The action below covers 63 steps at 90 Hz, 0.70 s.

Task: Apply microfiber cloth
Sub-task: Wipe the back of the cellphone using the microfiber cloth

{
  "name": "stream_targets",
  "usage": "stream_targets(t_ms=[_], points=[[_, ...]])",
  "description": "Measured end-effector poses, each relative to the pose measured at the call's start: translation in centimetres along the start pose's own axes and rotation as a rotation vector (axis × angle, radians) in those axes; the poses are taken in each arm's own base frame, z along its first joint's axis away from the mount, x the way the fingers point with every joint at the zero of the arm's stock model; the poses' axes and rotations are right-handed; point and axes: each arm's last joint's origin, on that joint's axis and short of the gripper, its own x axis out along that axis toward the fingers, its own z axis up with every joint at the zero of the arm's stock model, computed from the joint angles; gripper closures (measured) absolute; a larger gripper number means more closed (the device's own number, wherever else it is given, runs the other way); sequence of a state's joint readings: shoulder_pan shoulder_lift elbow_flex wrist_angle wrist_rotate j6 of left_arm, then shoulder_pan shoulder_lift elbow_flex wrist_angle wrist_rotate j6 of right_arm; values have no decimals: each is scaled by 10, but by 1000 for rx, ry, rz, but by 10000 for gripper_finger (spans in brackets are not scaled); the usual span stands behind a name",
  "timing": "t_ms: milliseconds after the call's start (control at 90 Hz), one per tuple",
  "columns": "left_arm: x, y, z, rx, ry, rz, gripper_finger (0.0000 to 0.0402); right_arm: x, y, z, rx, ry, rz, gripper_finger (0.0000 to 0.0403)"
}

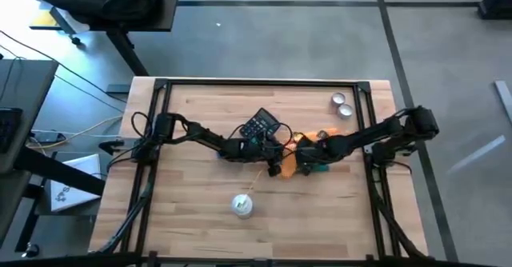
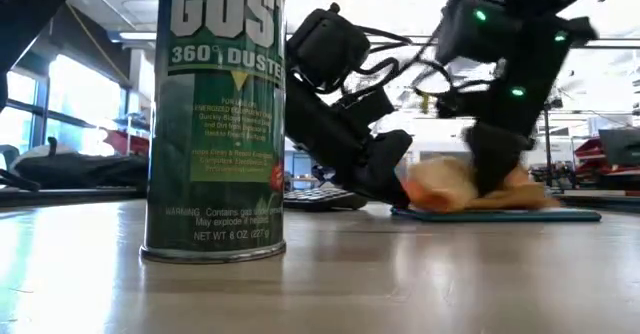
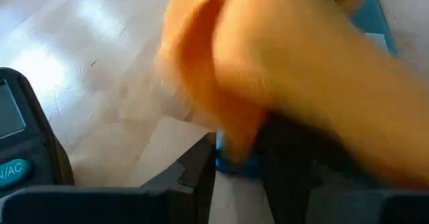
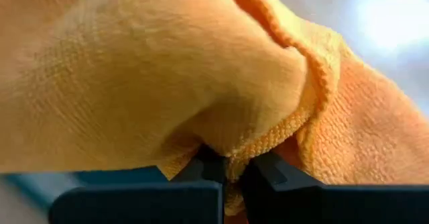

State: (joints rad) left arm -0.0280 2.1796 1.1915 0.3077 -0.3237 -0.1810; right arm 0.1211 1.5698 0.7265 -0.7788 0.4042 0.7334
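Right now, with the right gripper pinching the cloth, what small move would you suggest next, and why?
Probably wipe the blue flat item with the cloth. The right gripper is pinched shut on a fold of it, and the cloth already lies bunched over the blue flat item, beside the calculator. The left gripper sits by the cloth's edge; whether it holds anything is unclear.

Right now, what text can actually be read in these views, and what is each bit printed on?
"GUST": top of the green duster can, cut off by the picture's edge.
"360° DUSTE": band below it on the can, cut off.
"WARNING: Contains gas under pressure" and "NET WT. 8 OZ": can's base, only partly legible.
"N/AC": key on the black calculator, cut off.
The can's remaining fine print is too small to read.
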Motion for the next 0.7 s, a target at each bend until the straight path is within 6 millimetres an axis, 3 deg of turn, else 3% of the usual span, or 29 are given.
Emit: stream_targets(t_ms=[111,178,367,533,611,700], points=[[0,0,0,1,1,0,310,-5,-15,-21,24,147,-154,403],[0,0,0,0,0,1,310,-11,-18,-24,54,136,-170,403],[0,0,0,0,-2,2,310,-14,4,-8,90,-77,33,403],[0,0,0,-1,-4,2,310,-23,29,16,-22,-271,334,403],[0,0,0,0,-4,2,310,-24,31,16,-67,-251,390,403],[0,0,0,0,-4,2,310,-20,24,7,-39,-125,331,403]])
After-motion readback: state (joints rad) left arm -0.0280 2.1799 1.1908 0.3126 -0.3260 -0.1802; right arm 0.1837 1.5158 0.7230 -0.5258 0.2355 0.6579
